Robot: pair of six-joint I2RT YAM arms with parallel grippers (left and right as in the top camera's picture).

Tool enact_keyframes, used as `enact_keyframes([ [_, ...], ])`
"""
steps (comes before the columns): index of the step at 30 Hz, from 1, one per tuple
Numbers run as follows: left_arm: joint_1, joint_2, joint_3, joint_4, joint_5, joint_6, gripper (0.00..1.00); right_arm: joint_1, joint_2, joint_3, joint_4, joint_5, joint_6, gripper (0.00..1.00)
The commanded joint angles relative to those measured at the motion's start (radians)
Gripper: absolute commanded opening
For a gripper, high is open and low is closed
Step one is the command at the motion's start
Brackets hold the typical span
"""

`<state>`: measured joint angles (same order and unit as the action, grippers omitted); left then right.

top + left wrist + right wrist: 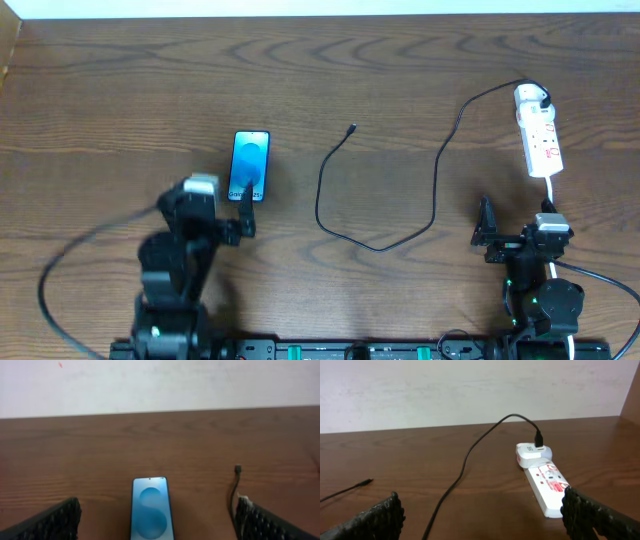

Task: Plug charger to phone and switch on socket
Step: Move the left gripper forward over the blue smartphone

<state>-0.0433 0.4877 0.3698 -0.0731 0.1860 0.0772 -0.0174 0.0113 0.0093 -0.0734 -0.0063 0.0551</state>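
Wood table (pixel 120 90) bears phone (pixel 250 165) — pale wall (pixel 150 380).

The phone (pixel 152 510) is cut off at its lower end.

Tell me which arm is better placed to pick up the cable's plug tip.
Left arm, probably. The phone lies straight ahead of its open jaws and the plug tip sits close by, ahead to its right. The right arm faces the socket, with the tip far to its left.
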Motion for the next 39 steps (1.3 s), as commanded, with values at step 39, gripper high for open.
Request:
enact_keyframes([
  [39, -0.001, 1.336, 1.046, -0.693, 0.019, -0.013, 0.98, 0.013, -0.005, -0.004, -0.002, 0.007, -0.005, 0.99],
])
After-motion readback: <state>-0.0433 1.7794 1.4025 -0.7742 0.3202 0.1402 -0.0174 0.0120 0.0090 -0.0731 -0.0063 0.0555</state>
